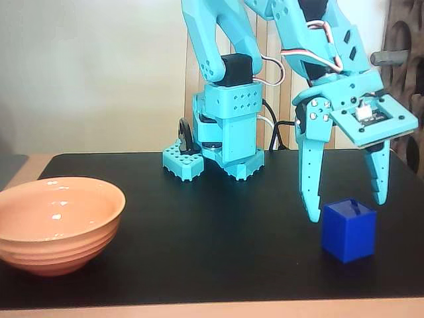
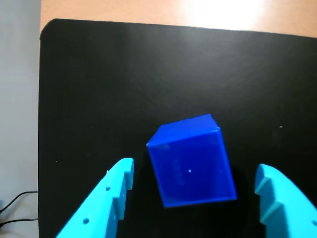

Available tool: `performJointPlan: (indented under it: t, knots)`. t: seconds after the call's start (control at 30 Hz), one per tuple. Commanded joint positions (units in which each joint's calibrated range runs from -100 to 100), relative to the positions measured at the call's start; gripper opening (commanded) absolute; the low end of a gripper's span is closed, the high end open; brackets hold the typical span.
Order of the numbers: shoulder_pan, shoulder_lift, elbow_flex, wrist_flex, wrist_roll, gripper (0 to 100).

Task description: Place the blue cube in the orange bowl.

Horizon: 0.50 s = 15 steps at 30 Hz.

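A: What is the claw (image 1: pixel 348 211) doing?

B: It is wide open and holds nothing. Its two turquoise fingers (image 2: pixel 106 198) point down at the black surface (image 1: pixel 199 238).

A: Where is the blue cube (image 1: pixel 349 230)?

B: It sits on the surface, right under the claw. In the wrist view the blue cube (image 2: pixel 192 161) is between the two fingers, turned a bit, and neither finger touches it.

A: And the orange bowl (image 1: pixel 56 224)?

B: In the fixed view it is well apart from the claw, far off to the left, at the edge of the surface. I see nothing inside it.

A: What is behind the claw?

B: The arm's base (image 1: pixel 218 149), standing on the surface.
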State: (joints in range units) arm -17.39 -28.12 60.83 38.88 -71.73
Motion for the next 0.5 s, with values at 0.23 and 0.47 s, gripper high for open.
performJointPlan:
  t: [0.23, 0.47]
  knots:
    - [-4.6, 1.8, -0.8, -1.4, 0.2, 28]
    - [-2.7, 1.2, -0.3, -1.4, -0.1, 28]
